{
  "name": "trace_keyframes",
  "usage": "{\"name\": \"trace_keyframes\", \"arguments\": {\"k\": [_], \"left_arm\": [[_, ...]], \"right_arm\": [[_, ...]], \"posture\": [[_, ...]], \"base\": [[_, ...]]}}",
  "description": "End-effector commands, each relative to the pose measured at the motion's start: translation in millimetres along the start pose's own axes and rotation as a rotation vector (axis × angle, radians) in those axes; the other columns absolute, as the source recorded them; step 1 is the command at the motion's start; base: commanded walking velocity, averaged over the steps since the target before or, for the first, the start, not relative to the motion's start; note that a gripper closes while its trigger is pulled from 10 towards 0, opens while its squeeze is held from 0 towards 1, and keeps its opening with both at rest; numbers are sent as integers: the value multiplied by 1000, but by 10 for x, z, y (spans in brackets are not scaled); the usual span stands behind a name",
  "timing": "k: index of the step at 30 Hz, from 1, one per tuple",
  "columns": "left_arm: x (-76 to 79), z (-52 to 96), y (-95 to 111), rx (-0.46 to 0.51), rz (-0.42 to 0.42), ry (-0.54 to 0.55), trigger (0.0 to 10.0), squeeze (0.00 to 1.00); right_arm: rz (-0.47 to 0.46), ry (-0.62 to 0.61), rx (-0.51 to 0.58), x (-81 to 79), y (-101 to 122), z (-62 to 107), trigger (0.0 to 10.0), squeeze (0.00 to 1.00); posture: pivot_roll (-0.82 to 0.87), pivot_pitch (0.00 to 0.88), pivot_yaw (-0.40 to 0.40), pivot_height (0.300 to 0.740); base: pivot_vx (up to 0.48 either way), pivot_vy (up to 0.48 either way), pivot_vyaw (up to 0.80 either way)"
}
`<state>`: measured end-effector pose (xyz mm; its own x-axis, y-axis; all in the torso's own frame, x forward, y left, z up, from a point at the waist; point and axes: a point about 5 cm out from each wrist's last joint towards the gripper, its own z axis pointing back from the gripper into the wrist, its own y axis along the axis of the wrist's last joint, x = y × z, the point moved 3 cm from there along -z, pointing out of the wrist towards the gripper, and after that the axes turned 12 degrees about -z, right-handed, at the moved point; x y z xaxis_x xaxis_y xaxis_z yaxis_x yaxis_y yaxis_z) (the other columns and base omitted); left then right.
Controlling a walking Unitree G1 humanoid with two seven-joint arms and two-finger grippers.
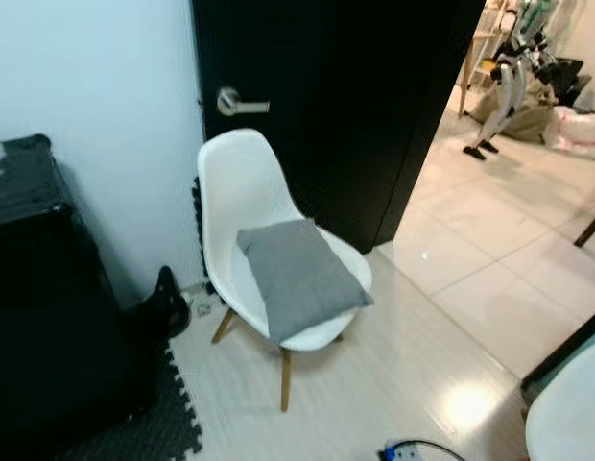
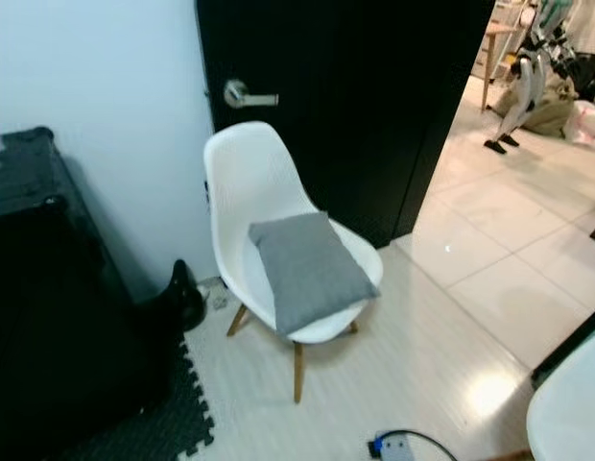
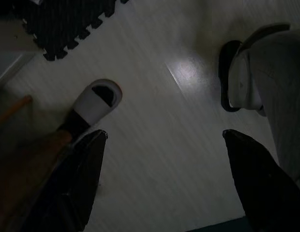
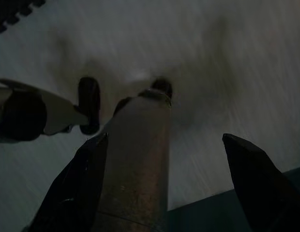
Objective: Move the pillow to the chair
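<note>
Your left gripper [image 3: 162, 181] and right gripper [image 4: 162, 181] both hang with fingers spread wide, holding nothing, aimed down at the pale floor [image 1: 374, 384]. One gray pillow [image 1: 299, 276] lies on the seat of one white chair [image 1: 242, 187], beside the black door [image 1: 345, 106].

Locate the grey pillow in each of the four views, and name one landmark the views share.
Left eye view: pillow lies on the white chair's seat, centre.
Right eye view: same, centre.
Left wrist view: not in it.
Right wrist view: not in it.
Shared landmark, eye views: silver door handle.
</note>
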<state>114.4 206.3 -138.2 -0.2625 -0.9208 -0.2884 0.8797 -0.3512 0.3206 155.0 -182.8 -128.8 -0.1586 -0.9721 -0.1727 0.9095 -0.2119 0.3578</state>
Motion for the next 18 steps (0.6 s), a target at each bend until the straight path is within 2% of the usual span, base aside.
{"name": "trace_keyframes", "arguments": {"k": [1,18], "left_arm": [[185,14,21,9,-1,-56,10000,0],[250,20,26,6,-1,-75,10000,0]], "right_arm": [[5,-15,5,54,28,11,10000,0],[43,-26,-22,92,-2,18,10000,0]], "posture": [[92,0,-66,740],[81,0,-70,740]], "base": [[0,0,0],[0,0,-686]]}}
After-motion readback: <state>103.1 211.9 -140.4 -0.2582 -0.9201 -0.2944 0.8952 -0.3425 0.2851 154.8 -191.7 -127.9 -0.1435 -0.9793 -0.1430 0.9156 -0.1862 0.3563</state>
